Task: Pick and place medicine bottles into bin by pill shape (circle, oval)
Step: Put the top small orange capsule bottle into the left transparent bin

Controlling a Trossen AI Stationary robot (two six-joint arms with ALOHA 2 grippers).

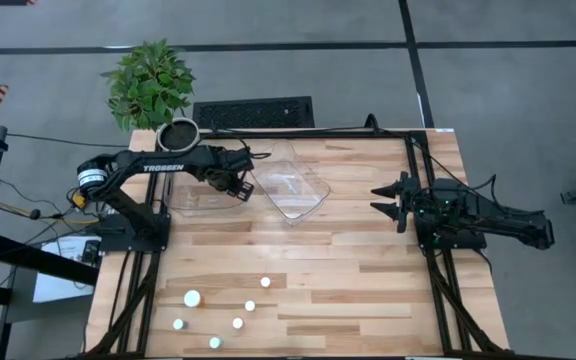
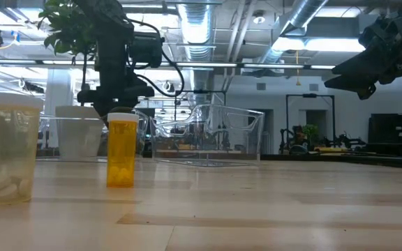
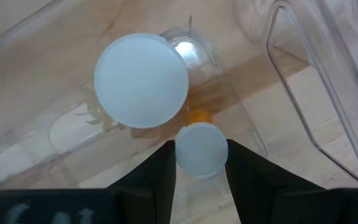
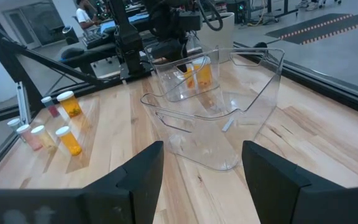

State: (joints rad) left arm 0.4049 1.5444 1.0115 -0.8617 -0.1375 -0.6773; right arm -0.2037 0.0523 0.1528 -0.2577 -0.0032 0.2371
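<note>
Left wrist view: left gripper (image 3: 201, 163) pinching bottle (image 3: 201, 149) inside tub wall (image 3: 244, 106).

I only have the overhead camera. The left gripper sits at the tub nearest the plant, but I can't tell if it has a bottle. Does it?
Observer: Yes. The left wrist view shows the left gripper shut on a small white-capped bottle at the clear tub.
Operator: Is anything else in that tub?
Observer: One bottle with a bigger white cap is inside it, right beside the held one.
Operator: And the right gripper?
Observer: The right gripper is open and empty, facing the second clear tub, which stands tilted.
</note>
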